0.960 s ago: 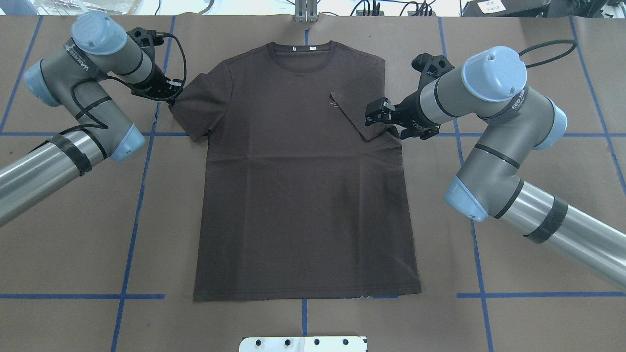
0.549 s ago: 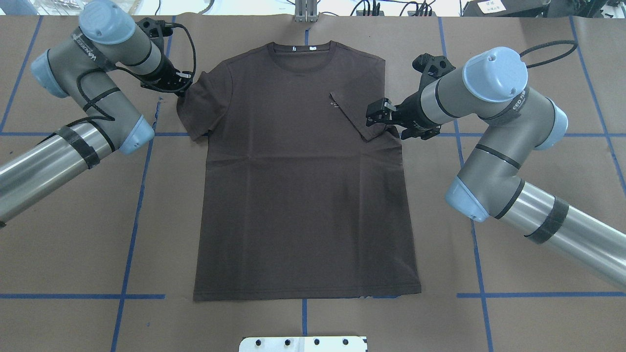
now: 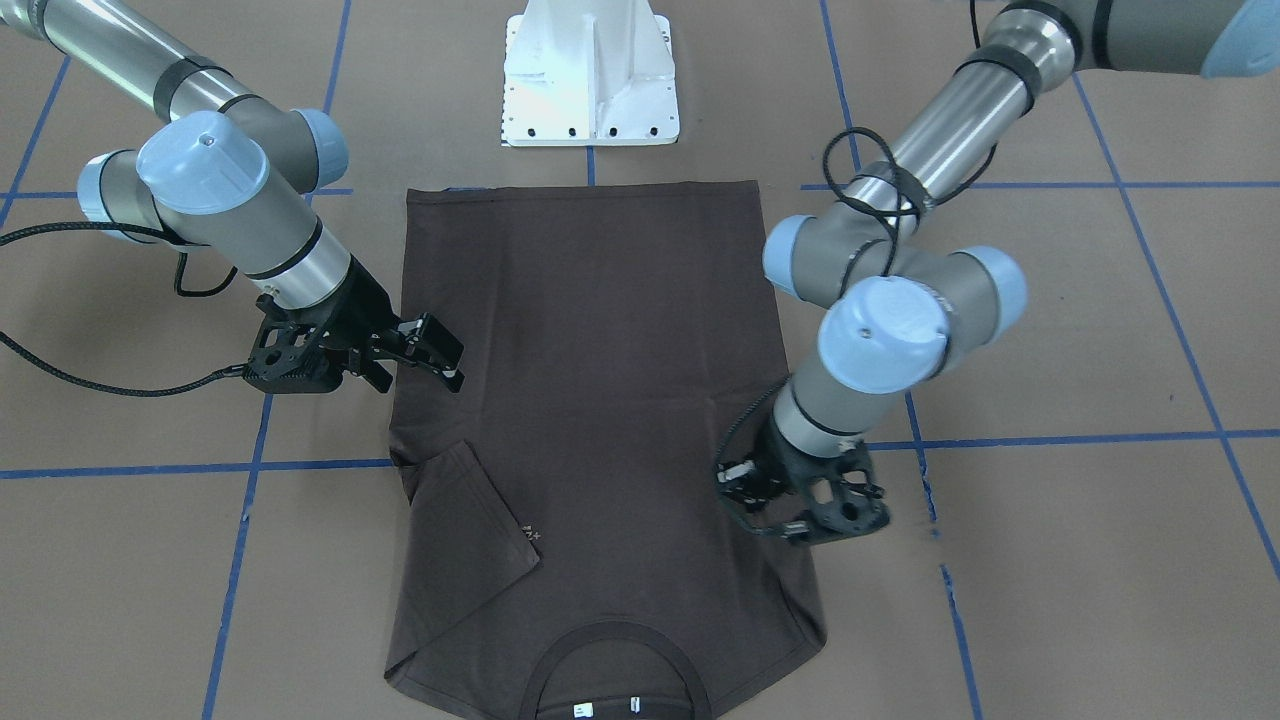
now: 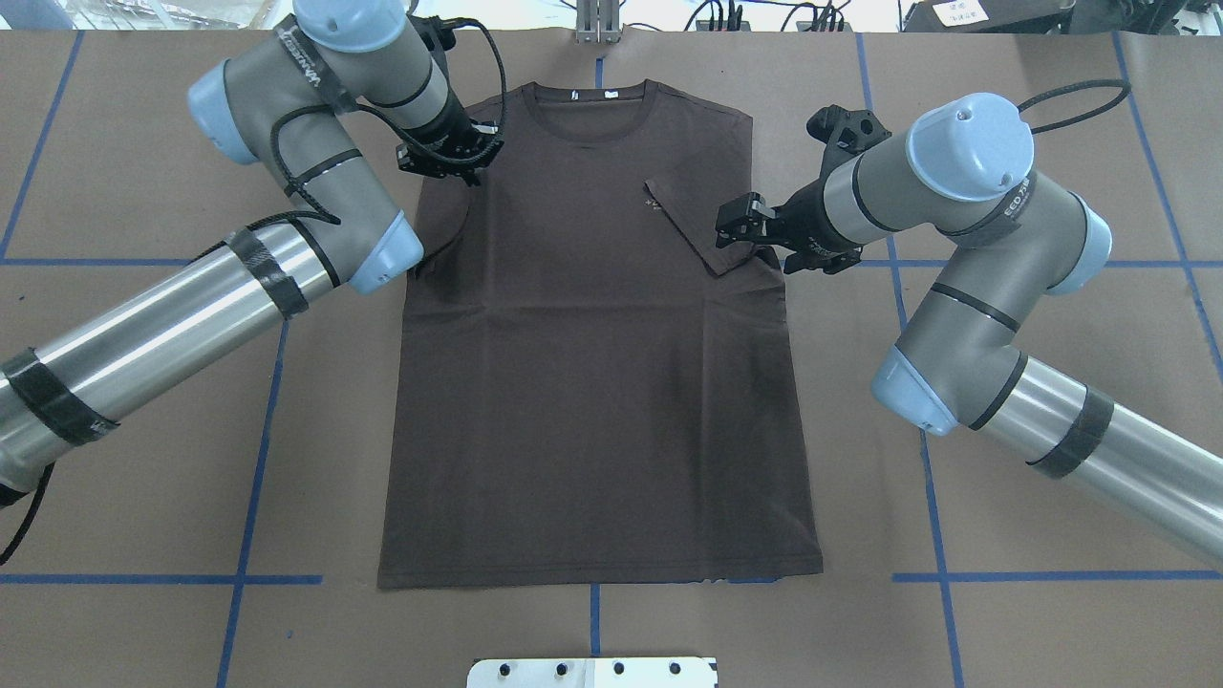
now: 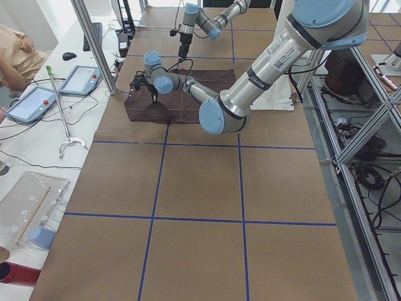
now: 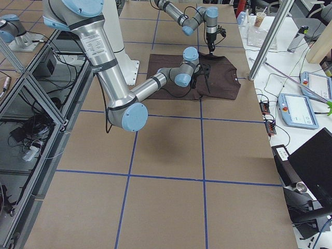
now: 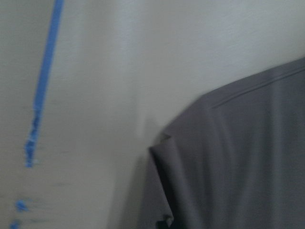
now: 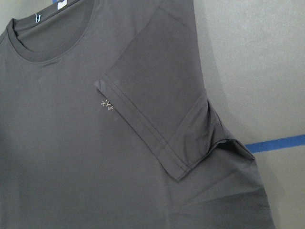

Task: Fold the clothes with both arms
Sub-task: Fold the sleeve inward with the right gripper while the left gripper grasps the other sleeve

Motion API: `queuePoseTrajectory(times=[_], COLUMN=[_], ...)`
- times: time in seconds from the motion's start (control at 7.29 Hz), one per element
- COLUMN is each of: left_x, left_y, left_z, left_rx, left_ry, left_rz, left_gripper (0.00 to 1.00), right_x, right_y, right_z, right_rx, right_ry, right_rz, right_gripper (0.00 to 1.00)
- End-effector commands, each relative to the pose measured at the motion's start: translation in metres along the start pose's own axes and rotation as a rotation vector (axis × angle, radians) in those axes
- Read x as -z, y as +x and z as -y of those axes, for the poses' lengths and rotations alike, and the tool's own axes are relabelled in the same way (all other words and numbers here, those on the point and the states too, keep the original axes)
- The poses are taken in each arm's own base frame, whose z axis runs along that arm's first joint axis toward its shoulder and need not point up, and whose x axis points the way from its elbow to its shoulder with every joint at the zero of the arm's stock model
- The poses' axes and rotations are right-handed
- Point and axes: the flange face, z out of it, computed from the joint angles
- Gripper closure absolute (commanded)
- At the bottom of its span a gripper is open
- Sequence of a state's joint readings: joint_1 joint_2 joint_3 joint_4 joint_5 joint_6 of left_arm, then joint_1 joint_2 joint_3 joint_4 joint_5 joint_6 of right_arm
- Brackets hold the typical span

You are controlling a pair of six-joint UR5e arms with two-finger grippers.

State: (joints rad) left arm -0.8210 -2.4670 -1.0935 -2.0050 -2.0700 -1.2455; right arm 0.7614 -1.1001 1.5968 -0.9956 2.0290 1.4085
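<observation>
The dark brown T-shirt [image 4: 592, 382] lies flat on the table, collar [image 4: 590, 100] at the far side. Its right sleeve [image 4: 693, 225] is folded inward onto the chest beside the pale logo [image 8: 106, 104]. My right gripper [image 4: 734, 225] is open and empty just over that sleeve's outer edge; it also shows in the front-facing view [image 3: 445, 360]. My left gripper [image 4: 468, 164] is over the shirt's left shoulder, shut on the left sleeve, which is drawn inward and mostly hidden under the arm. The left wrist view shows a raised fabric fold [image 7: 162, 148].
The table [image 4: 143, 478] is covered in brown paper with blue tape lines. A white bolted pedestal [image 3: 590, 75] stands at the robot's edge beyond the hem. A metal post [image 4: 597, 24] stands past the collar. An operator [image 5: 15, 50] and tablets are at the far side.
My left arm has swung right, carrying the left sleeve from beside the shirt in over the left shoulder. The right arm and the folded right sleeve have not moved.
</observation>
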Motion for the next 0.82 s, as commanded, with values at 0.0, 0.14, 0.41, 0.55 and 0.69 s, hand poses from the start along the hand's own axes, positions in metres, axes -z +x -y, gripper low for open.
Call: queuePoseTrajectory(times=[0.0,0.14,0.41,0.55,0.69], left_x=[-0.015,-0.025,-0.032,-0.026,-0.002], left_y=[0.027,0.022,0.02,0.025,0.036], left_z=[-0.014,-0.012,-0.009,-0.011,-0.022], left_rx=[0.045,0.04,0.055,0.054,0.06], left_ry=[-0.021,0.007,0.041,0.043,0.053], left_rz=[0.003,0.004,-0.012,-0.026,-0.081], left_gripper=[1.0,1.0,0.95,0.29,0.21], right_x=[0.0,-0.003,-0.005,-0.004,0.0], right_y=[0.001,0.002,0.002,0.002,-0.001], right_z=[0.0,0.0,0.0,-0.001,-0.003], right_rx=[-0.003,-0.007,-0.007,-0.009,-0.015], right_ry=[0.0,0.0,-0.002,-0.003,-0.004], right_rz=[-0.001,-0.006,-0.008,-0.007,-0.002], right_gripper=[0.0,0.0,0.0,0.0,0.0])
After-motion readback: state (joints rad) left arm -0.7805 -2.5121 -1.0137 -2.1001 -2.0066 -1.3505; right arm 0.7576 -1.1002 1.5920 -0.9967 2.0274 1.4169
